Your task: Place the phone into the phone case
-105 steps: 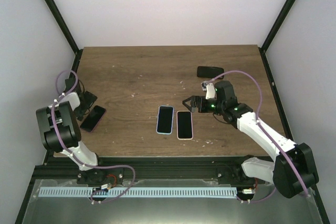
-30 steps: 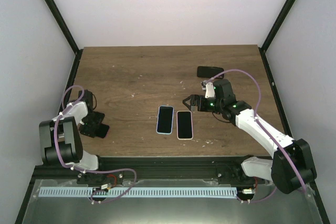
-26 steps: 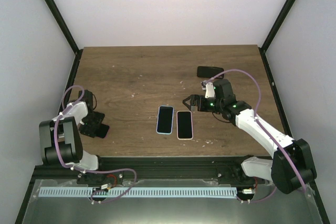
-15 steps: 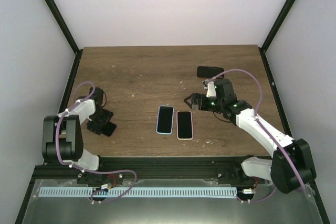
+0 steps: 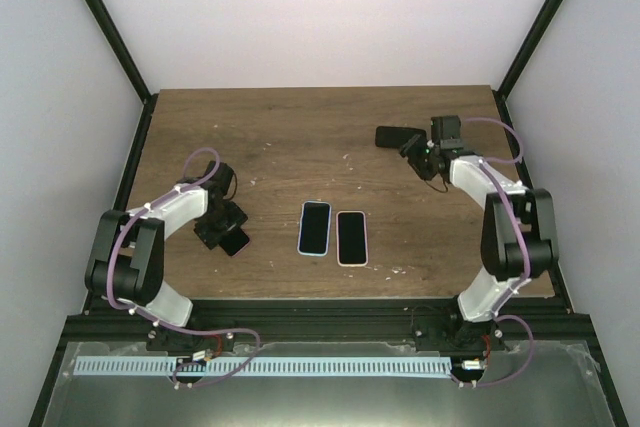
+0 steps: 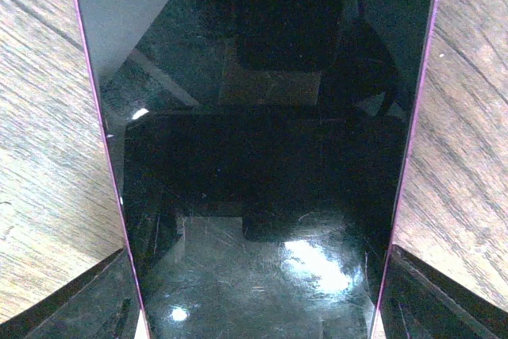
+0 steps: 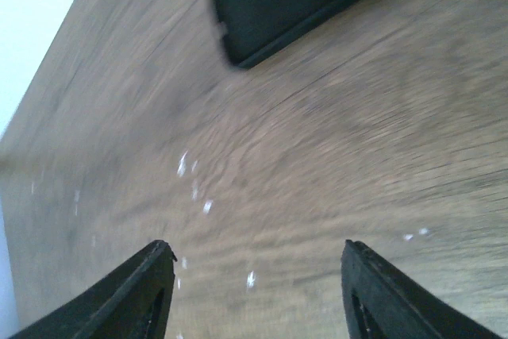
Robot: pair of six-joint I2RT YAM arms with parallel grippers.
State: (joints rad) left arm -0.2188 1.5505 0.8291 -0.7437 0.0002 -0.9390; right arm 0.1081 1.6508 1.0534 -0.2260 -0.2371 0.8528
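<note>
Compared with a second ago, the purple-edged phone is being seen a little nearer to the middle of the surface. It is being brought in from the left edge of the overhead view by the left hand, and it is now left of centre, well apart from the black case in the upper right. Meanwhile the right hand is being swung away from the blue-edged phone and the pale-edged phone in the centre, up toward the black case. For the task this is being read as shared work: the phone is being delivered by one arm while the case is being approached by the other, and the insertion is not yet begun. The left arm is being stretched low toward the centre. The phone is being grasped across its width, with dark fingers at both lower corners of the left wrist view; whether it is being lifted or slid cannot be told. The right arm is being folded back toward the upper right. Its hand is being closed, with the fingers still apart over bare wood and nothing between them, and the case is lying just beyond them at the top of the right wrist view.
</note>
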